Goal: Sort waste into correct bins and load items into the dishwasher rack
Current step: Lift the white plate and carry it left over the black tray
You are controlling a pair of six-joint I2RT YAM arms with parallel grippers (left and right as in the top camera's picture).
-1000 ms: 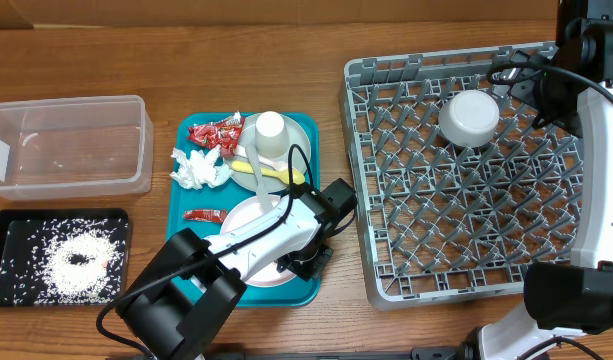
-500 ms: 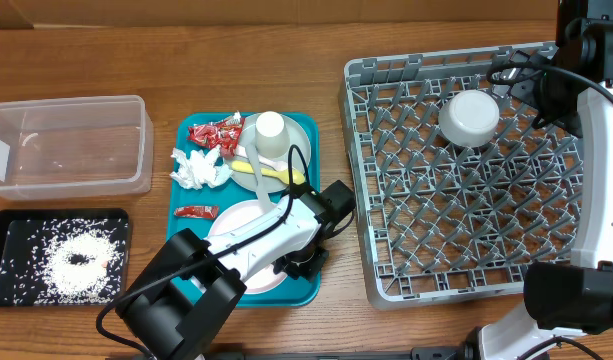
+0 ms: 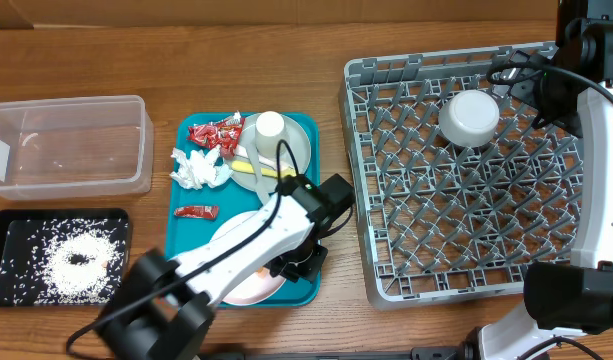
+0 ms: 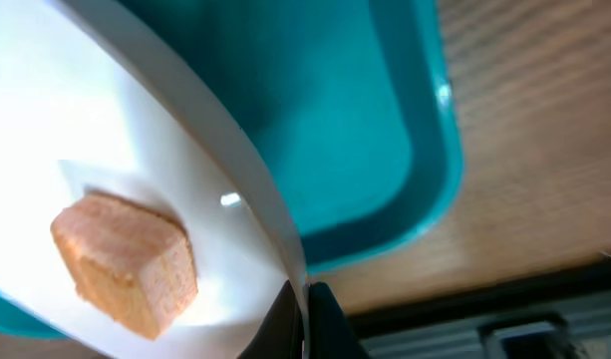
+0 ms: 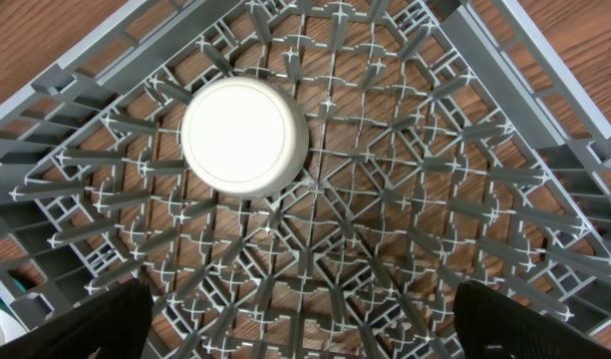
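My left gripper [image 4: 305, 311] is shut on the rim of the pale pink plate [image 4: 270, 214], thin edge pinched between both black fingers. A small orange food cube [image 4: 126, 261] lies on that plate. From overhead the left gripper [image 3: 300, 262] sits at the plate's [image 3: 241, 270] right edge over the teal tray [image 3: 182, 245]. The grey-green plate [image 3: 298, 140] carries the white cup [image 3: 270, 128] and yellow spoon [image 3: 274, 173]. The white bowl [image 5: 245, 137] rests upside down in the dishwasher rack [image 5: 405, 199]. My right gripper [image 5: 305, 329] hangs open above the rack.
Red wrappers [image 3: 214, 133] [image 3: 196, 211] and crumpled tissue [image 3: 199, 167] lie on the teal tray. The clear tub [image 3: 66, 145] stands at the far left, with the black tray [image 3: 6, 240] holding rice grains in front of it. The rack [image 3: 466, 190] fills the right side.
The left gripper has closed on the pink plate's rim. Its arm has shifted and the plate has moved a little toward the tray's front. The right arm has stayed still.
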